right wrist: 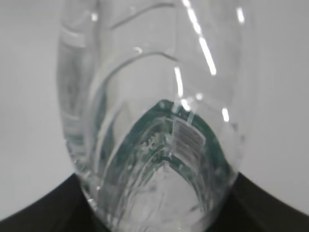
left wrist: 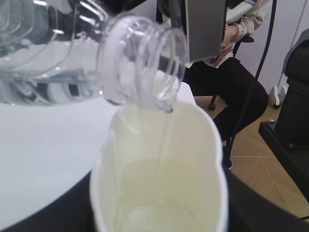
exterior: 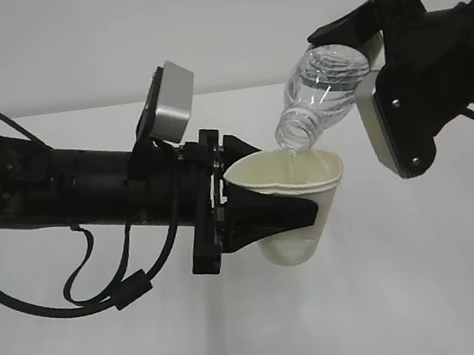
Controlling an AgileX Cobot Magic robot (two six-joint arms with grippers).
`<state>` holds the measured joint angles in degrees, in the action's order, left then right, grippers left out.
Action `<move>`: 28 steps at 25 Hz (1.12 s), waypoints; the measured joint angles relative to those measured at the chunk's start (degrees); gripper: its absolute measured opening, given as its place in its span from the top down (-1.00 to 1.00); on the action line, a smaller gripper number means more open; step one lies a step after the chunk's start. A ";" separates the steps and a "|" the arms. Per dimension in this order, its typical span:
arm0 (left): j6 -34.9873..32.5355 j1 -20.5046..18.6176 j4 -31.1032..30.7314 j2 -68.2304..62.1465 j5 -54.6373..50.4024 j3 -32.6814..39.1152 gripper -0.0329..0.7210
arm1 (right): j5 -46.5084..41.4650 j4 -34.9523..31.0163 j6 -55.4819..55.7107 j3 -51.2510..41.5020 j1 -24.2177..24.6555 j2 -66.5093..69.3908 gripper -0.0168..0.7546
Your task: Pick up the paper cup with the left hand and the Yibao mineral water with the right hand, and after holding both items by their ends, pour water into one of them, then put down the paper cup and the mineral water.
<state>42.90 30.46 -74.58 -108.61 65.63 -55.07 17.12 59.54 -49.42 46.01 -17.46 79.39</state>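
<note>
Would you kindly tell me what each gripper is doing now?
Left gripper: closed on the small white paper cup.
Right gripper: closed on the clear plastic bottle.

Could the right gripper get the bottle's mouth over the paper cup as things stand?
Yes, it looks so: the right gripper holds the Yibao mineral water tilted, mouth just above the rim of the paper cup in the left gripper, nothing between.

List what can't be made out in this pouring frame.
- Exterior view: bottle label, hidden inside the right end effector.
- Left wrist view: paper cup base, cut off by the bottom edge.
- Right wrist view: label text, blurred; cup out of frame.
</note>
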 joint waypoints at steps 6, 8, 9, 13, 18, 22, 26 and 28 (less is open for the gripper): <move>0.00 0.00 0.00 0.00 0.00 0.00 -0.06 | 0.00 0.00 -0.63 0.00 0.00 0.00 -0.15; 0.00 0.00 0.00 0.00 0.00 0.00 -0.06 | 0.13 0.00 -0.72 0.00 0.00 0.00 -0.15; 0.00 0.00 0.00 0.00 0.00 0.00 -0.06 | 0.13 0.00 -0.76 0.00 0.00 0.00 -0.15; 0.00 0.00 0.00 0.00 0.00 0.00 -0.06 | 0.13 0.00 -0.85 0.00 0.00 0.00 -0.15; 0.00 0.00 0.00 0.00 0.00 0.00 -0.06 | 0.13 0.00 -0.85 0.00 0.00 0.00 -0.15; 0.00 0.00 0.00 0.00 0.00 0.00 -0.06 | 0.13 0.00 -0.85 0.00 0.00 0.00 -0.15; 0.00 0.00 0.00 0.00 0.00 0.00 -0.06 | 0.13 0.00 -0.85 0.00 0.00 0.00 -0.15; 0.00 0.00 0.00 0.00 0.00 0.00 -0.06 | 0.17 0.00 -0.85 0.00 0.00 0.00 -0.14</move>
<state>42.90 30.46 -74.58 -108.61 65.63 -55.07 17.29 59.54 -50.27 46.01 -17.46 79.39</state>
